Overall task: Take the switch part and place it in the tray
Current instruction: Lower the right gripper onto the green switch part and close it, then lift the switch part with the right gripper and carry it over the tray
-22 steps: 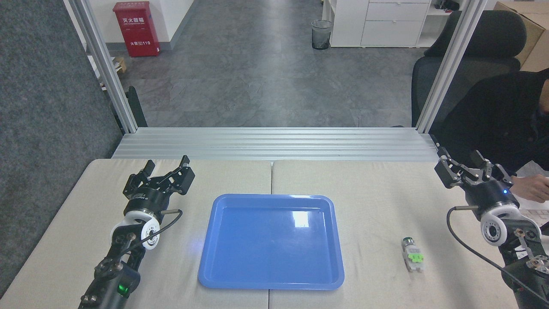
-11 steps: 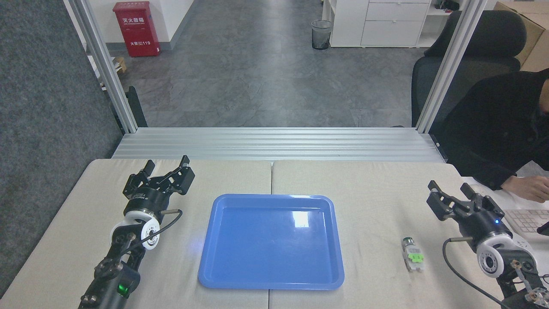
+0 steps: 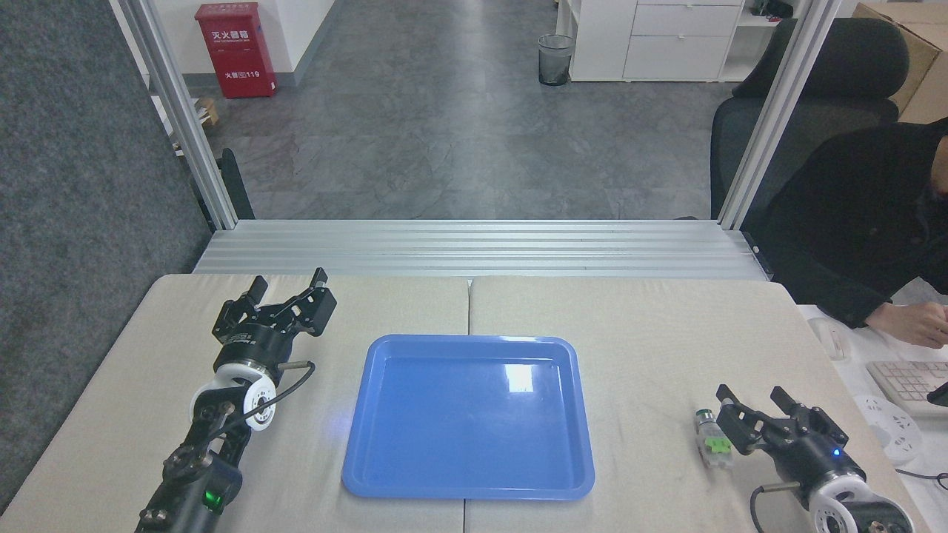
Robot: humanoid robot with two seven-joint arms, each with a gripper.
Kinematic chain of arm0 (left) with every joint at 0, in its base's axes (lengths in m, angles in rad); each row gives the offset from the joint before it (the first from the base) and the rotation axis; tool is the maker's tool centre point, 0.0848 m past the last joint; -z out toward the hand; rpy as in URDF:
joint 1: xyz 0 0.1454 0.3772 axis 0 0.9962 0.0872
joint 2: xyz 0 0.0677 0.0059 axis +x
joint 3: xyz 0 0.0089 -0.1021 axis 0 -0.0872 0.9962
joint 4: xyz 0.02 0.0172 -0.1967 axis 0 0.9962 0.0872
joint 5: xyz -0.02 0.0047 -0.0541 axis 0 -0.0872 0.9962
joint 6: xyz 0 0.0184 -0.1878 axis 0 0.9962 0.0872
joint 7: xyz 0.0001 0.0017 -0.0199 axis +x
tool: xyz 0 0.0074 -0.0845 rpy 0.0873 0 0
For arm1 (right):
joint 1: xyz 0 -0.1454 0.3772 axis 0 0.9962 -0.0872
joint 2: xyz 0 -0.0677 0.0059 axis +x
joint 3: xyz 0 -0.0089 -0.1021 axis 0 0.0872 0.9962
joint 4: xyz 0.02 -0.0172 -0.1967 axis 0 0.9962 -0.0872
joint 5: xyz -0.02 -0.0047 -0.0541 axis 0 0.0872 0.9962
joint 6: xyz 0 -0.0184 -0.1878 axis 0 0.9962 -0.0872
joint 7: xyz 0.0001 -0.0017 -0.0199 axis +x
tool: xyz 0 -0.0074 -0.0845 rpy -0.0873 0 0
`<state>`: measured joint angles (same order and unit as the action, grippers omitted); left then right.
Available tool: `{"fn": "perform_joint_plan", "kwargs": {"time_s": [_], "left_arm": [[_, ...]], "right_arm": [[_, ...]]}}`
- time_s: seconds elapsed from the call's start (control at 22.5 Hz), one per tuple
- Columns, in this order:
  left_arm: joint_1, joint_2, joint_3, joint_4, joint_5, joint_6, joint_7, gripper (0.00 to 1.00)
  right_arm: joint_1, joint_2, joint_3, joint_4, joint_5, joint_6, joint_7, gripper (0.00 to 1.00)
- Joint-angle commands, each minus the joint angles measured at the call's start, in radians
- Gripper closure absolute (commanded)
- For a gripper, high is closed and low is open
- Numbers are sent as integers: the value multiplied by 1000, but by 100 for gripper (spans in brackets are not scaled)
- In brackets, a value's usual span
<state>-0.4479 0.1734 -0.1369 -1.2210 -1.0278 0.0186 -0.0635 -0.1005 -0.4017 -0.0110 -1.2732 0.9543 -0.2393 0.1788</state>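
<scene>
The switch part (image 3: 713, 438) is lying flat on the table (image 3: 652, 326), just off the left fingertip of the right hand (image 3: 755, 413), which is still several centimetres above it. Its dark-tipped silver end is pointed away from the robot and the green block sits in the middle, level with the hand's knuckles. Nothing is gripped: the right hand's fingers are spread, with one finger above and near the part and the other well off to the far side of it, so the part is sitting outside the gap, on the hand's inner side.

The tray (image 3: 468, 474) is found further out on that same inner side of the right hand, near but clearly apart from the part, with a strip of bare table between them. Only a window glare is seen on its blue floor.

Way over past the tray, the left hand (image 3: 285, 285) is held above the table with its fingers spread too, nothing in it.

Beyond the right hand's outer side, a person's hand (image 3: 909, 324) is resting by a keyboard (image 3: 907, 381).
</scene>
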Motion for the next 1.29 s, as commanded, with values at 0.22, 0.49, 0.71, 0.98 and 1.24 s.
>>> {"fn": "perform_joint_plan", "kwargs": {"time_s": [0.22, 0.49, 0.71, 0.98, 1.24], "left_arm": [[0, 0, 0, 0, 0, 0, 1, 0], [0, 0, 0, 0, 0, 0, 1, 0], [0, 0, -1, 0, 0, 0, 1, 0], [0, 0, -1, 0, 0, 0, 1, 0], [0, 0, 0, 0, 0, 0, 1, 0]], "right_arm": [[67, 49, 20, -9, 14, 5, 1, 10], [65, 58, 51, 6, 23, 9, 1, 11], [59, 55, 52, 8, 29, 8, 4, 19], [58, 58, 88, 8, 53, 9, 16, 25], [61, 57, 103, 9, 67, 20, 16, 36]]}}
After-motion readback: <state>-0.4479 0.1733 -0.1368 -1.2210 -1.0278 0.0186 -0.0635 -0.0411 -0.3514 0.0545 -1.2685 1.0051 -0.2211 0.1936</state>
